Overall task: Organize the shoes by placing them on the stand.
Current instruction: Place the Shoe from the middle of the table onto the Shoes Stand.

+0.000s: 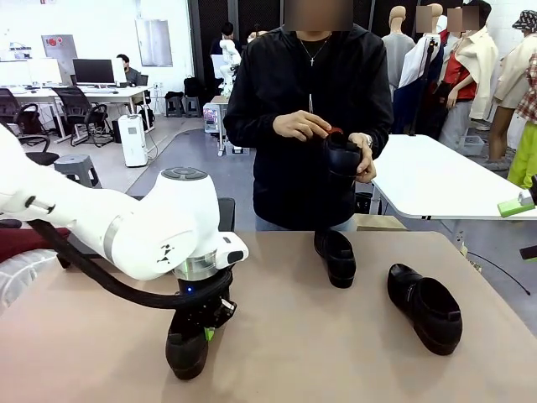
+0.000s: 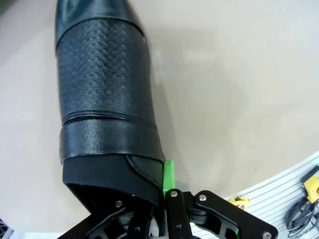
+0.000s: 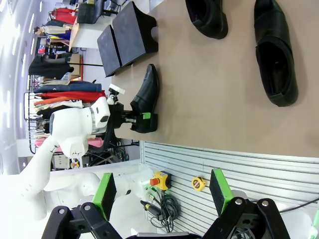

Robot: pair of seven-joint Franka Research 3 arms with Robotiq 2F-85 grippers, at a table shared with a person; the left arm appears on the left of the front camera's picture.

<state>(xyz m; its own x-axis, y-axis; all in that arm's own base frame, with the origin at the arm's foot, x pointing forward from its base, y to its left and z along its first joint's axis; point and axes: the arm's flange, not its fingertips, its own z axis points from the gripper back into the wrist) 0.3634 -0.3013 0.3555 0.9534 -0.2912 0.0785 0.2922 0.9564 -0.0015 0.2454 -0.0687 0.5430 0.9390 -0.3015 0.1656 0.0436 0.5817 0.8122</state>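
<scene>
At the left of the tan tabletop (image 1: 294, 361), the white left arm reaches down. The left gripper (image 1: 203, 333) is pinched on the heel rim of 1 glossy black leather dress shoe (image 1: 186, 353), which sits on the table. In the left wrist view, a green pad (image 2: 169, 174) presses against the outside of that heel, and the textured upper runs away from the camera. In the right wrist view, the stand (image 3: 127, 37) shows as 2 low matte-black sloped platforms side by side on the table, near that shoe's toe, both tops bare.

Across the table, a person holds a 2nd black shoe (image 1: 342, 155) in both hands. A 3rd shoe (image 1: 336, 256) lies on the table just below it, near the far edge, and a 4th shoe (image 1: 424, 308) lies to its right, closer to the robot. At the far right, the right gripper (image 3: 162, 191) hangs beyond the table's edge, its fingers spread wide and holding nothing.
</scene>
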